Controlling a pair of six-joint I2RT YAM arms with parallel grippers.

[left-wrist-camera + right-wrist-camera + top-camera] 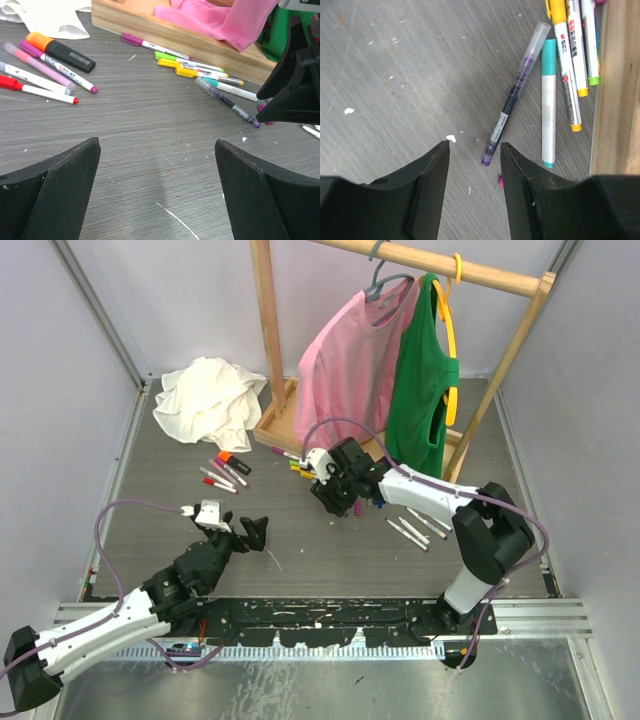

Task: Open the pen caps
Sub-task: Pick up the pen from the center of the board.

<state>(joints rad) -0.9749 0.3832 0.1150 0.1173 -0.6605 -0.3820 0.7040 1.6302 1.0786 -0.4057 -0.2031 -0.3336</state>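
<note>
Pens lie in three groups on the grey table: a left group with a black-and-orange marker and a red-capped pen, a middle group beside the wooden rack base, and a right group. My left gripper hovers open and wide over bare table, holding nothing. My right gripper stands partly open above the table with nothing between its fingers. Just beyond its tips lies a purple pen, with a teal-ended pen beside it. A small pink cap peeks out beside its right finger.
A wooden clothes rack stands at the back, with a pink shirt and a green shirt hanging on it. Its base board borders the middle pens. A crumpled white cloth lies at the back left.
</note>
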